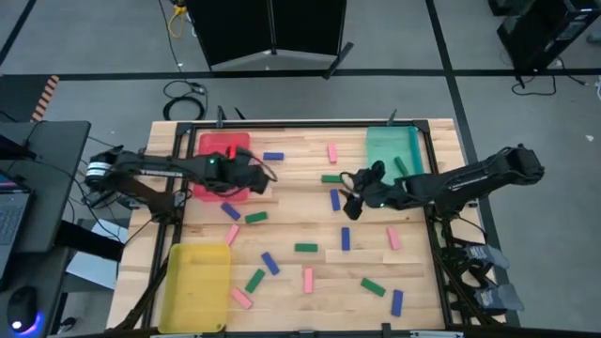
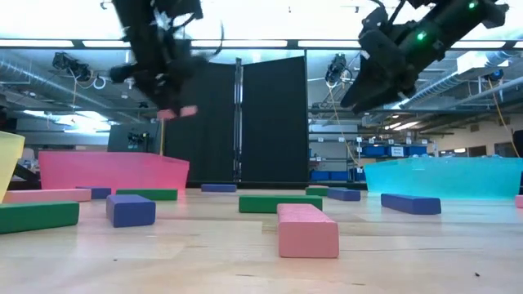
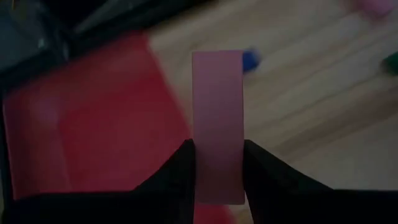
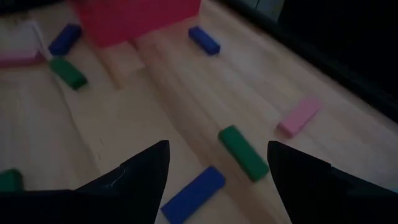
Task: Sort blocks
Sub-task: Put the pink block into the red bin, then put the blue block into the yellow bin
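Left hand clamps pink block over red tray (edge, seemingly); right hand spread above wooden table

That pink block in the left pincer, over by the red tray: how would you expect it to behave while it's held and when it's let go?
The pink block looks rigid: it juts straight out of the left pincer without sagging. Its flat faces probably suit the clamp, though a smooth finish might slip. Dropped into the red tray, it should land flat, not roll.
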